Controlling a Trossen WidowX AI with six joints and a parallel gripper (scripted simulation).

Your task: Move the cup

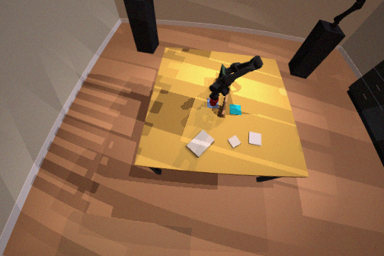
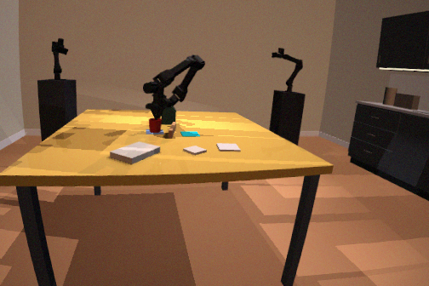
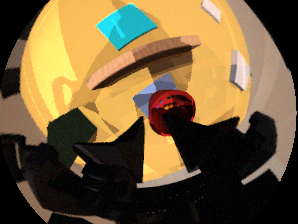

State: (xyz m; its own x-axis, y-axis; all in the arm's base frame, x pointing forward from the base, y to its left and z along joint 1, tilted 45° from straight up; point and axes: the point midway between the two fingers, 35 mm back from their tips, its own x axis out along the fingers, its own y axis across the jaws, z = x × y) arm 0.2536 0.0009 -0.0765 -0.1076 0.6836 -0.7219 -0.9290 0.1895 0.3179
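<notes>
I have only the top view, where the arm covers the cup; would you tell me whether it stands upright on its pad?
Observer: In the exterior view, the red cup stands upright on the blue pad, under the pincer.
Operator: Thanks. How do the fingers sit?
Observer: The wrist view shows one finger beside the cup and the other crossing its rim; I cannot confirm a grip.
Operator: And the route?
Observer: From the exterior, a wooden piece rises higher than the cyan pad beside it.
</notes>
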